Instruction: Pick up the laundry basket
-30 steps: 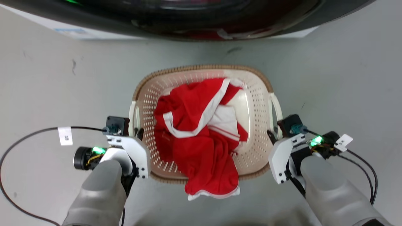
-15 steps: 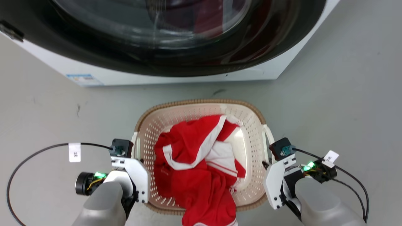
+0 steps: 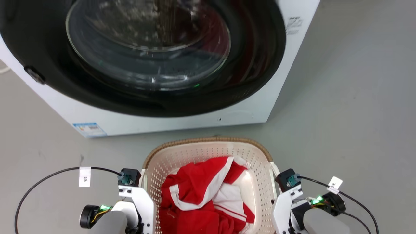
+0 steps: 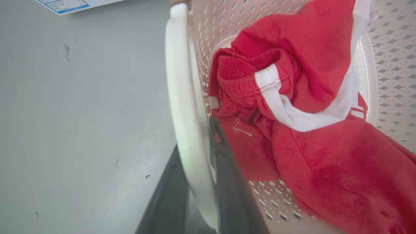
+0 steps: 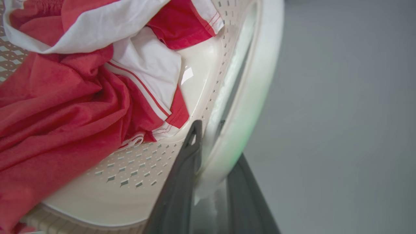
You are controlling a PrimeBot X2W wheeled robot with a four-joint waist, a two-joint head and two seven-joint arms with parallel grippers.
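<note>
From the head camera, the laundry basket (image 3: 208, 140) is held above the grey floor (image 3: 341, 113) just before the washing machine (image 3: 182, 125), mouth up, far rim towards the machine. Its near end is cut off at the bottom edge, so its long axis is hard to judge; its handles lie to the robot's left and right. A red and white garment (image 3: 201, 191) is heaped inside. The left wrist housing (image 3: 139, 201) and right wrist housing (image 3: 281, 208) press close at either side, hiding the grip beneath. In the left wrist view, the left gripper (image 4: 195, 139) is clamped on the white left handle (image 4: 177, 81), one dark finger inside, one outside. In the right wrist view, the right gripper (image 5: 218, 143) likewise pinches the blurred right handle (image 5: 260, 81)
</note>
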